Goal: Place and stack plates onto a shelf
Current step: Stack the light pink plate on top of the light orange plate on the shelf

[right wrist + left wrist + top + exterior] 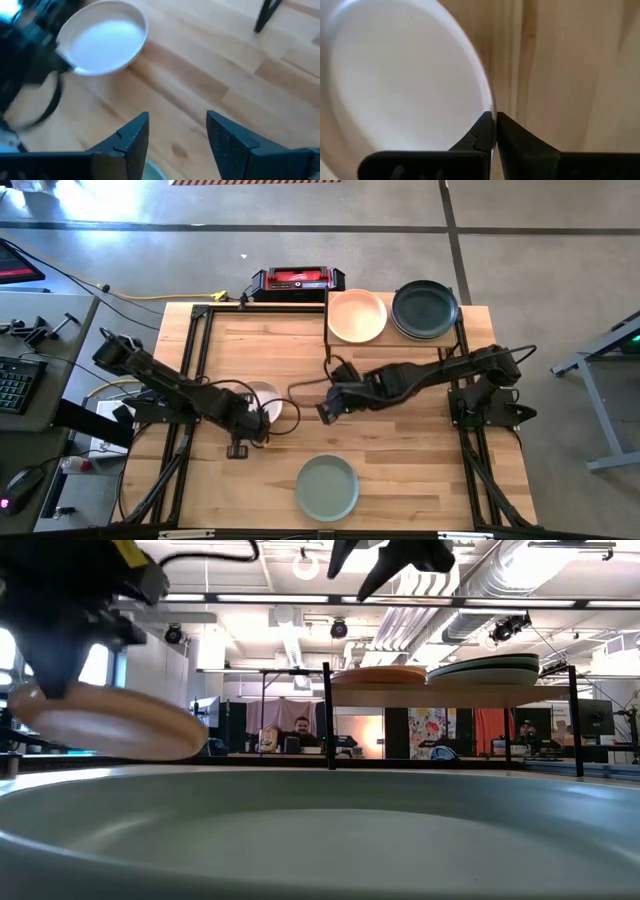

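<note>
- Plates sit in several places: a peach plate (357, 316) and a dark green plate (425, 310) rest side by side on the shelf (395, 340), which stands at the far edge of the worktop (420, 470).
- In the low view the dark green plate seems to top a small stack with lighter plates under it; how many I cannot tell.
- One sage plate (327, 486) lies flat on the worktop, well apart from the shelf, near the front edge.
- One cream plate (266, 402) is to the left of the middle of the worktop, between the shelf and the sage plate.
- Left claw (262, 425) is closed on the rim of the cream plate; the left wrist view shows its two fingers pinching the edge.
- In the low view the cream plate is tilted and raised above the worktop.
- Right claw (177, 135) is open and holds nothing; it hangs over bare wood in front of the shelf, near the cream plate but not touching it.
</note>
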`<act>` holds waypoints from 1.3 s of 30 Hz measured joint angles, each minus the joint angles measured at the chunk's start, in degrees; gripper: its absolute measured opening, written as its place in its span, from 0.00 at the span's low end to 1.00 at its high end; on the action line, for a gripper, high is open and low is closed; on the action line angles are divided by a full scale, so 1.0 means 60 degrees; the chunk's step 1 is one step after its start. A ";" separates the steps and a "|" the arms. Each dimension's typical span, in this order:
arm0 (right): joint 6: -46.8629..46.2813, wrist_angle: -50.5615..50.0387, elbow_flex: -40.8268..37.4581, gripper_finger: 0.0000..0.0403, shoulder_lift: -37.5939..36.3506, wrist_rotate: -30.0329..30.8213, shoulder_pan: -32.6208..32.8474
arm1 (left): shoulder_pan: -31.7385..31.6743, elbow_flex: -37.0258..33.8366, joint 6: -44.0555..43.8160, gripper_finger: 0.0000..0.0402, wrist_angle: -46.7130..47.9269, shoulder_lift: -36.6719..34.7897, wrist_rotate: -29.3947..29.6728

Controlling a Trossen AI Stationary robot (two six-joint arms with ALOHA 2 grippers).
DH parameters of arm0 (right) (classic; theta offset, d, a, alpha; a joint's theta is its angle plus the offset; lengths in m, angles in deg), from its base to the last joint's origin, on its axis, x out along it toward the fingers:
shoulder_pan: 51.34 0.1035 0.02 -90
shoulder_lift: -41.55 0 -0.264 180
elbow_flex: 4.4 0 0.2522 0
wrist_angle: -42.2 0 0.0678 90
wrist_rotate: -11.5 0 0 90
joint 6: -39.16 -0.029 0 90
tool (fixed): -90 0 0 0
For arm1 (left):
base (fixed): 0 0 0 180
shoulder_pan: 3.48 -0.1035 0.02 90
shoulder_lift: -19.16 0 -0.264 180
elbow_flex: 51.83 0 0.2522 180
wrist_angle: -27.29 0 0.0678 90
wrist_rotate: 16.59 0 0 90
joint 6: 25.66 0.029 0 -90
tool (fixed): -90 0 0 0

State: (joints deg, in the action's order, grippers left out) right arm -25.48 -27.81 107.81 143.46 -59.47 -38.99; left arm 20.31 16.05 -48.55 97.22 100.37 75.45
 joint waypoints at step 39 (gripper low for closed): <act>0.1606 0.1359 0.0000 0.45 0.0018 -0.1694 -0.2810 | -0.0004 0.2290 0.9670 0.02 0.1605 -0.0018 0.6066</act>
State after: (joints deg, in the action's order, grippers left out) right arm -15.84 -19.66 107.81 143.57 -69.64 -55.85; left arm 20.29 29.79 9.47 106.85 100.26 111.85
